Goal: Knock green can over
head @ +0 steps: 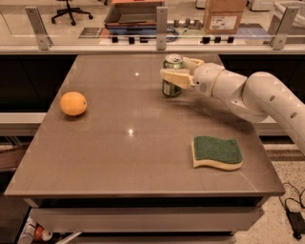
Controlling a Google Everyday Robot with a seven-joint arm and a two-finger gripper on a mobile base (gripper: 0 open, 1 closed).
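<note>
Arm reaching from right | gripper at upright green can

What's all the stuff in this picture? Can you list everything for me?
green can: one, green with a silver top, standing at the far side of the table, right of the middle
orange: one, orange, on the left side of the table
sponge: one, green top over yellow, lying flat near the front right corner
table: one, grey-brown, under all three things
cardboard box: one, brown, on the counter behind the table
office chair: one, black, on the floor far back left
arm: one, white, reaching in from the right
end effector: one, cream, right at the green can
</note>
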